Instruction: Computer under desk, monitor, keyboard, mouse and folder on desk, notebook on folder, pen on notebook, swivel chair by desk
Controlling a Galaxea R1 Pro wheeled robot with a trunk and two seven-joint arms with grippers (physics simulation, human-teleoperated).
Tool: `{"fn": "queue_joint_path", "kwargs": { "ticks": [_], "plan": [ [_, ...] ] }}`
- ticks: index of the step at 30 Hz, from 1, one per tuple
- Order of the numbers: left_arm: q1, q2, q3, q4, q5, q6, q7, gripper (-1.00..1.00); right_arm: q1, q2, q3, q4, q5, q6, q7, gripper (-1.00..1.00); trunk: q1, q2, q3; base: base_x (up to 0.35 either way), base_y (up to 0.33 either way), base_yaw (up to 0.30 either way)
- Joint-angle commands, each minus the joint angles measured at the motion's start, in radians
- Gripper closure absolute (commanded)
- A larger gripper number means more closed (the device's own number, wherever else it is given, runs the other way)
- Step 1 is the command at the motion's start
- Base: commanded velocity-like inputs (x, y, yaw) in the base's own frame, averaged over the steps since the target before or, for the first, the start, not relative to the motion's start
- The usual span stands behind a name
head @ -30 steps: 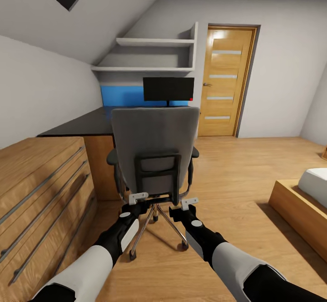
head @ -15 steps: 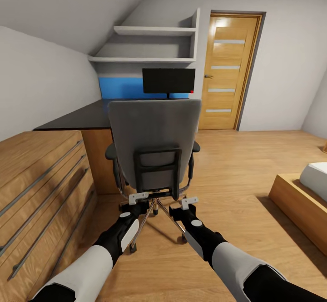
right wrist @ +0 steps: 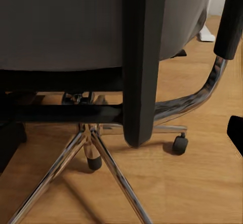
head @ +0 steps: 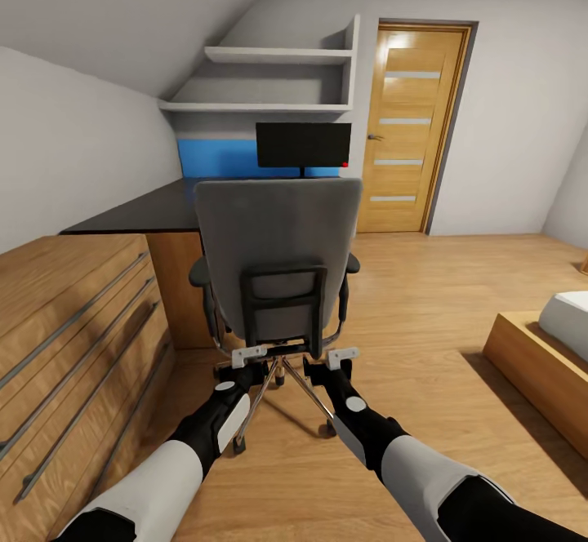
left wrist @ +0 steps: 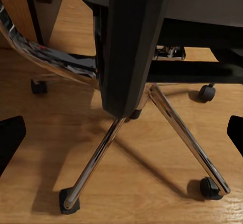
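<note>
The grey swivel chair [head: 278, 236] stands with its back to me, in front of the black-topped desk [head: 139, 211]. On the desk behind it stands the black monitor [head: 304, 144]. My left gripper [head: 249, 356] and right gripper [head: 343, 357] hover open just behind the chair's lower back frame, one at each side, touching nothing. In the left wrist view the black back strut [left wrist: 131, 46] and chrome star base [left wrist: 96, 163] are close. The right wrist view has the strut [right wrist: 142, 62] and a caster [right wrist: 179, 144]. Backrest hides the seat; folder, keyboard, mouse, notebook, pen and computer are out of view.
A light wooden drawer unit [head: 73, 338] runs close along my left. A wooden bed frame [head: 539, 379] with a white mattress sits at the right. Open wood floor lies between the chair and the bed. A wooden door [head: 408, 130] and wall shelves [head: 269, 81] are behind the desk.
The whole picture shifted a second ago: the camera moved nearer to the chair, then held still. The right gripper has edged slightly toward the chair frame.
</note>
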Motion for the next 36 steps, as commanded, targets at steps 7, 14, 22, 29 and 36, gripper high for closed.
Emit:
{"fn": "queue_joint_path", "kwargs": {
  "ticks": [7, 14, 22, 29, 36],
  "plan": [
    [0.000, 0.000, -0.003, -0.001, 0.003, 0.005, 0.007, -1.00, 0.000, 0.000, 0.008, 0.002, -0.007, -0.032, -0.002, -1.00, 0.000, 0.000, -0.001, 0.000, 0.000, 0.000],
    [0.000, 0.000, -0.003, -0.001, 0.003, 0.005, 0.006, -1.00, 0.000, 0.000, 0.008, 0.002, -0.008, -0.033, -0.001, -1.00, 0.000, 0.000, -0.001, 0.026, 0.000, 0.000],
    [0.000, 0.000, -0.003, 0.000, 0.004, 0.004, 0.004, -1.00, 0.000, 0.000, 0.008, 0.002, -0.008, -0.034, -0.002, -1.00, 0.000, 0.000, -0.001, 0.230, 0.000, 0.000],
    [0.000, 0.000, -0.003, 0.000, 0.004, 0.003, 0.004, -1.00, 0.000, 0.000, 0.007, 0.003, -0.008, -0.032, -0.002, -1.00, 0.000, 0.000, -0.001, 0.268, 0.000, 0.000],
    [0.000, 0.000, -0.003, 0.001, 0.003, 0.003, 0.004, -1.00, 0.000, 0.000, 0.007, 0.004, -0.008, -0.034, -0.002, -1.00, 0.000, 0.000, 0.000, 0.290, 0.000, -0.033]
  ]
}}
